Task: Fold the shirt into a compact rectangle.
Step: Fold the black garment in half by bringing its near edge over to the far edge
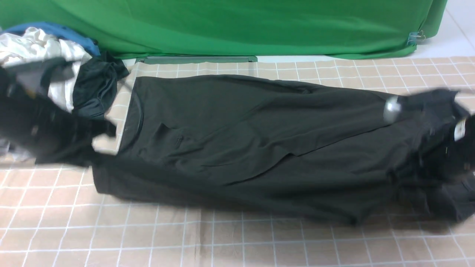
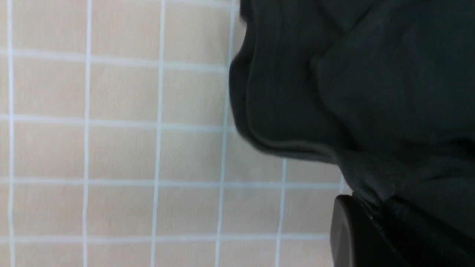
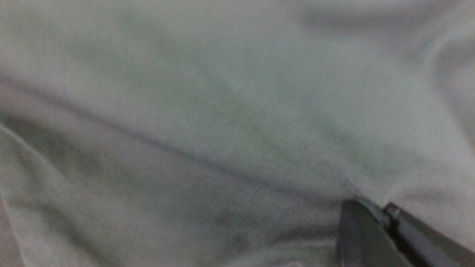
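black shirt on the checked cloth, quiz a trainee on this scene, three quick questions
1. True or false: the large black long-sleeved shirt is bunched into a ball on the beige checked tablecloth.
2. The crumpled white garment lies at the: A far left, B far right, C near edge.
3. Fill in: the hanging fabric backdrop behind the cloth is ___.
Key: 1 false, it lies stretched out in a long strip; 2 A; 3 green.

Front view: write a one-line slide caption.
Black shirt laid lengthwise across checked tablecloth, clothes pile far left, green backdrop behind.
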Action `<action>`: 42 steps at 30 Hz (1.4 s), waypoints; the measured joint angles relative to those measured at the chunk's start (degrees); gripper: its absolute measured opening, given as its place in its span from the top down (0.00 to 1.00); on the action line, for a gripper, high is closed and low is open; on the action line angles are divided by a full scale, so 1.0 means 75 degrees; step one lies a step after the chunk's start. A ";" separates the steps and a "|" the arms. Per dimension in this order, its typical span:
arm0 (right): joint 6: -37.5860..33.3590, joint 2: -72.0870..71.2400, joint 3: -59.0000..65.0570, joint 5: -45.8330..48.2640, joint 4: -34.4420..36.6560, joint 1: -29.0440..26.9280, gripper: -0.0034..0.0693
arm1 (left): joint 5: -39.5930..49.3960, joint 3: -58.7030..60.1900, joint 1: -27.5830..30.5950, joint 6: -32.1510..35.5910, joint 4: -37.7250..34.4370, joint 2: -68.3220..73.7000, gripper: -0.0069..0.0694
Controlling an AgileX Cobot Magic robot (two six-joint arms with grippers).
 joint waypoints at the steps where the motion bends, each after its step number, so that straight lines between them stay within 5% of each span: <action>1: -0.0033 0.0082 -0.0171 0.0027 0.0000 -0.0077 0.88 | -0.0032 -0.0202 0.0000 0.0000 0.0000 0.0146 0.86; 17: -0.0402 0.4839 -0.5737 0.0394 -0.0037 -0.0996 0.86 | -0.0165 -0.6423 0.0079 -0.0272 0.0244 0.5456 0.86; 25: -0.0421 0.5623 -0.7621 0.1105 -0.0065 -0.0986 0.48 | 0.0220 -0.7619 0.0234 -0.0345 0.0368 0.6685 0.86; 27: -0.0494 0.5533 -0.7761 0.1723 -0.0031 -0.0894 0.51 | 0.0251 -0.7626 0.0256 -0.0345 0.0368 0.6727 0.86; 30: -0.0868 0.5565 -0.7738 0.2754 0.0056 -0.0617 0.75 | 0.0257 -0.7648 0.0282 -0.0345 0.0434 0.6752 0.86; 33: -0.1061 0.5817 -0.7516 0.2908 0.0200 -0.0354 0.88 | 0.0257 -0.7663 0.0283 -0.0345 0.0448 0.6754 0.86; 42: -0.1067 0.6527 -0.7281 0.0741 0.0277 0.0138 0.90 | 0.0290 -0.7689 0.0289 -0.0353 0.0503 0.6760 0.86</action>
